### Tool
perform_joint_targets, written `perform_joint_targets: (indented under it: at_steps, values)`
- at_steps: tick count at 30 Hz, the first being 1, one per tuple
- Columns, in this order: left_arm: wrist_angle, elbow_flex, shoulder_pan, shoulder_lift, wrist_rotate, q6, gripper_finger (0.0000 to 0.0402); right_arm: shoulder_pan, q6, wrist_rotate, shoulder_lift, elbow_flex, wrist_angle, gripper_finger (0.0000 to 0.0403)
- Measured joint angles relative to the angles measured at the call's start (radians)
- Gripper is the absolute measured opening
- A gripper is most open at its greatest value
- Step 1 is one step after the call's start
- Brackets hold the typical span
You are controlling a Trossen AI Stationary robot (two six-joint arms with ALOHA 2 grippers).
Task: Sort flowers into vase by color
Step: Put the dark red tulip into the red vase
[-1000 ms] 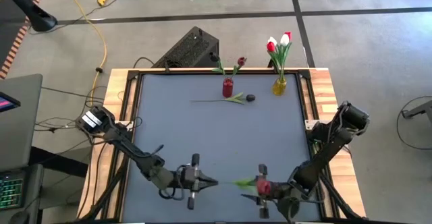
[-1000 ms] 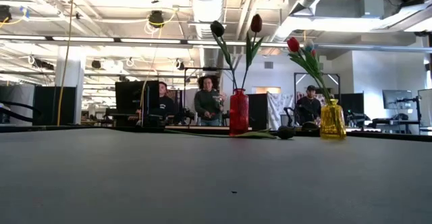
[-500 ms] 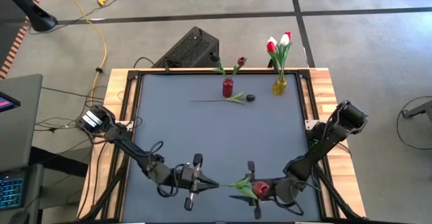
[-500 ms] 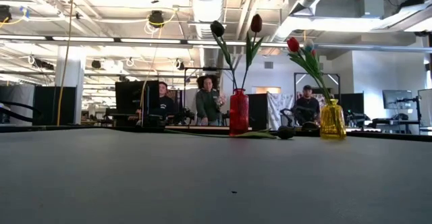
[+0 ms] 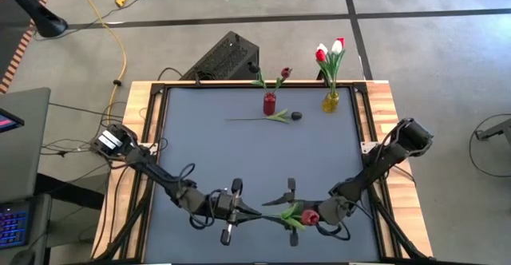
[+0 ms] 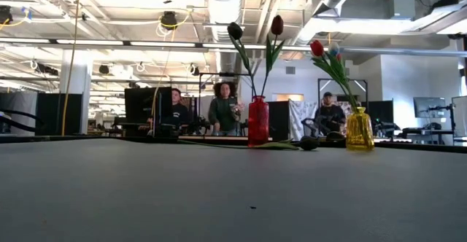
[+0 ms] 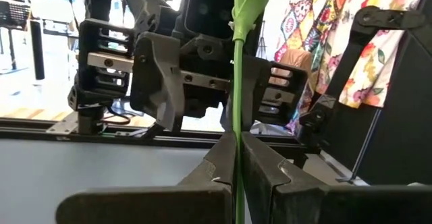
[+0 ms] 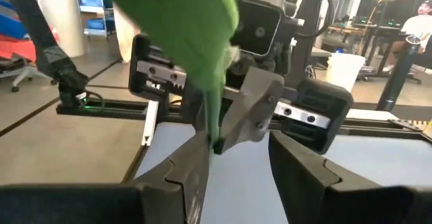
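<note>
A red tulip [image 5: 310,216] hangs level between my two grippers near the table's near edge, its head over my right gripper's body. Its green stem [image 7: 237,82] points toward the left arm. My left gripper [image 5: 258,215] [image 7: 237,151] is shut on the stem. My right gripper [image 5: 277,215] [image 8: 239,158] is open, and the stem [image 8: 213,119] and a leaf run between its fingers, close to one of them. Neither gripper shows in the low view. My left gripper pinches the stem near its free end [image 7: 237,133] between its two fingers. It comes level from the table's left, and the stem runs on straight toward my right gripper, above the table. My right gripper stands open around the stem; whether one finger [image 8: 200,158] touches it, I cannot tell.
At the far edge a red vase [image 5: 270,104] [image 6: 257,122] holds dark tulips and a yellow vase [image 5: 330,101] [image 6: 359,130] holds red and white ones. One dark tulip [image 5: 275,117] lies flat on the table before them. People stand in the room beyond the table.
My right gripper has moved toward the table's left and slightly toward the far edge. My left gripper has risen a little. The two now meet, with the stem's free end at the left gripper's fingers.
</note>
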Motion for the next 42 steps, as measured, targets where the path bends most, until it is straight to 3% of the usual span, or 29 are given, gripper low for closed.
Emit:
perform_joint_targets:
  at_steps: [10, 20, 23, 27, 34, 37, 42]
  values:
    - [0.000, 0.000, 0.026, 0.000, -0.007, -0.001, 0.0000, -0.004, -0.036, -0.002, -0.001, 0.000, 0.016, 0.0166]
    - [0.035, 0.000, 0.029, 0.000, -0.006, 0.024, 0.0000, -0.004, -0.070, -0.001, -0.002, 0.000, 0.054, 0.0036]
    - [0.059, 0.000, 0.029, 0.000, -0.005, 0.075, 0.0004, -0.004, -0.105, -0.001, -0.012, 0.000, 0.051, 0.0023]
    - [0.076, 0.000, 0.029, 0.000, -0.023, 0.162, 0.0035, -0.004, -0.109, -0.001, -0.049, 0.000, 0.023, 0.0034]
    - [0.028, 0.000, 0.029, -0.079, -0.265, 0.304, 0.0131, -0.011, -0.150, 0.001, -0.196, 0.000, -0.167, 0.0030]
    - [-0.080, 0.000, 0.037, -0.148, -0.320, 0.323, 0.0166, -0.028, -0.150, 0.001, -0.261, 0.000, -0.269, 0.0026]
    - [-0.381, 0.001, 0.092, -0.289, -0.273, 0.235, 0.0199, -0.089, -0.150, 0.008, -0.350, 0.000, -0.414, 0.0035]
